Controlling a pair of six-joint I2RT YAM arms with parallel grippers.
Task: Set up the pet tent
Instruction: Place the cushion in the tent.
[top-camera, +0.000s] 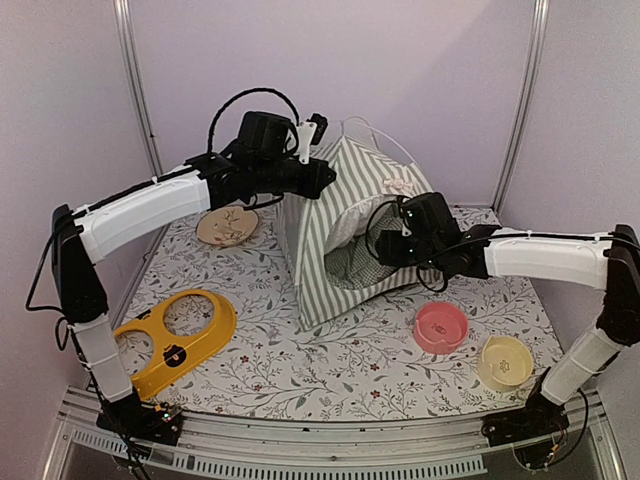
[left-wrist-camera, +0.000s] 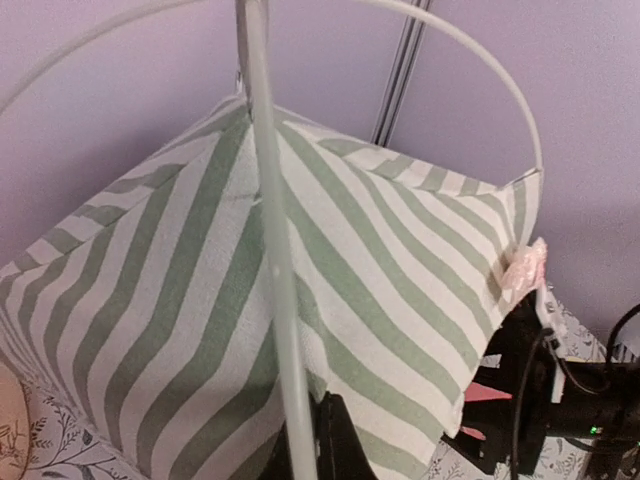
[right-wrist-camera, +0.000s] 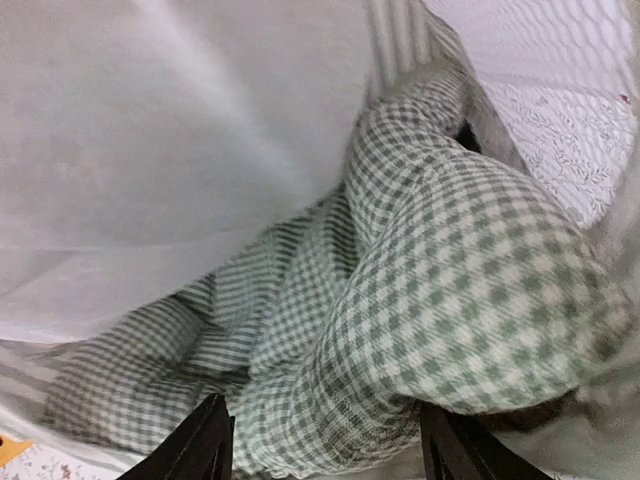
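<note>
The green-and-white striped pet tent (top-camera: 340, 230) stands upright mid-table with thin white poles arching over its peak. My left gripper (top-camera: 320, 175) is at the tent's upper left. In the left wrist view it (left-wrist-camera: 300, 450) is shut on the striped fabric, with a white pole (left-wrist-camera: 270, 250) running in front of it. My right gripper (top-camera: 385, 240) reaches into the tent's opening on the right. In the right wrist view its fingers (right-wrist-camera: 210, 445) are spread wide, with the green checked cushion (right-wrist-camera: 450, 280) bunched up between them, under white fabric (right-wrist-camera: 180, 150).
A pink bowl (top-camera: 441, 327) and a cream bowl (top-camera: 504, 361) sit at the front right. A yellow double-bowl holder (top-camera: 175, 340) lies front left. A beige dish (top-camera: 227, 226) lies behind the left arm. Frame posts stand at the back corners.
</note>
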